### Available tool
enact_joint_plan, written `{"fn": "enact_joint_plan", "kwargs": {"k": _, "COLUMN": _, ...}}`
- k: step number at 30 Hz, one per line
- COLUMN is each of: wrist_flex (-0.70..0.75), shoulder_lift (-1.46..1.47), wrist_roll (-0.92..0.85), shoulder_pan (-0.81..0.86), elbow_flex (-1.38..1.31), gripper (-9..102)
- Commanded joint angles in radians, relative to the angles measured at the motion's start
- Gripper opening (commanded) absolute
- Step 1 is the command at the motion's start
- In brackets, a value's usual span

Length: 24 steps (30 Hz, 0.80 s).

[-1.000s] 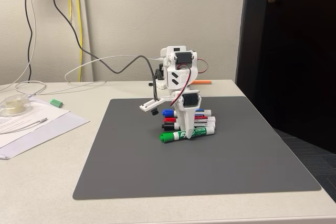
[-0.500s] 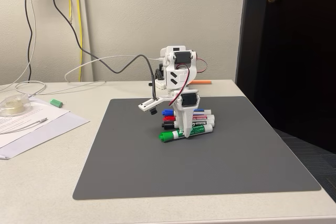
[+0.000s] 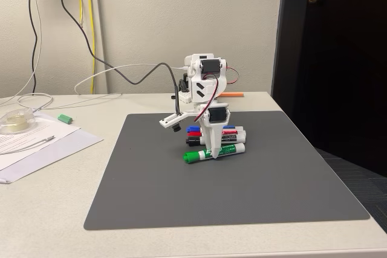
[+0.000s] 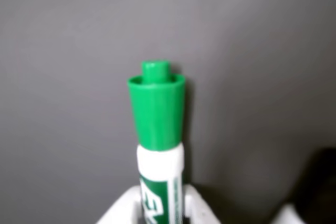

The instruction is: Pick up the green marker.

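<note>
A pale table [image 3: 54,209] filled the fixed view, with a dark grey mat [image 3: 230,191] lying flat on it and a dark door [image 3: 332,58] standing at the right. The white arm [image 3: 204,83] stood at the mat's far side and bent down over a row of markers lying side by side. Left of the mat, sheets of paper [image 3: 36,143] lay on the table, with a clear tape roll [image 3: 15,121] resting at their far edge and a small green piece [image 3: 65,118] just beside it. Black, white and yellow cables [image 3: 84,22] hung down the wall, and a black and a white one trailed across the table to the arm. Behind the arm's base an orange object [image 3: 236,95] lay on the table. The green marker [image 3: 214,153] lay nearest the camera in the row, cap pointing left in the fixed view, with the black [image 3: 193,141], red [image 3: 195,135] and blue [image 3: 193,130] markers behind it. The gripper [image 3: 214,150] pointed down onto the green marker's barrel, its fingers [image 4: 197,205] sitting tight against both sides of the label, clamped on the marker. In the wrist view the green marker [image 4: 157,129] ran up the middle of the frame, cap away from the camera, against the mat [image 4: 63,51]; whether it had left the mat could not be told.
</note>
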<state>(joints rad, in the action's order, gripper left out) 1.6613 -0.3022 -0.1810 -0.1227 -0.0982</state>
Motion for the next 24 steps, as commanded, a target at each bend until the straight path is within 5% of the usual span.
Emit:
{"fn": "enact_joint_plan", "kwargs": {"k": 1, "wrist_flex": 0.063, "shoulder_lift": -0.012, "wrist_roll": 0.009, "shoulder_pan": 0.012, "elbow_flex": -0.13, "gripper": 1}}
{"fn": "enact_joint_plan", "kwargs": {"k": 11, "wrist_flex": 0.089, "shoulder_lift": -0.275, "wrist_roll": 0.109, "shoulder_pan": -0.032, "elbow_flex": -0.112, "gripper": 1}}
{"fn": "enact_joint_plan", "kwargs": {"k": 24, "wrist_flex": 0.087, "shoulder_lift": -1.066, "wrist_roll": 0.175, "shoulder_pan": -0.048, "elbow_flex": 0.563, "gripper": 1}}
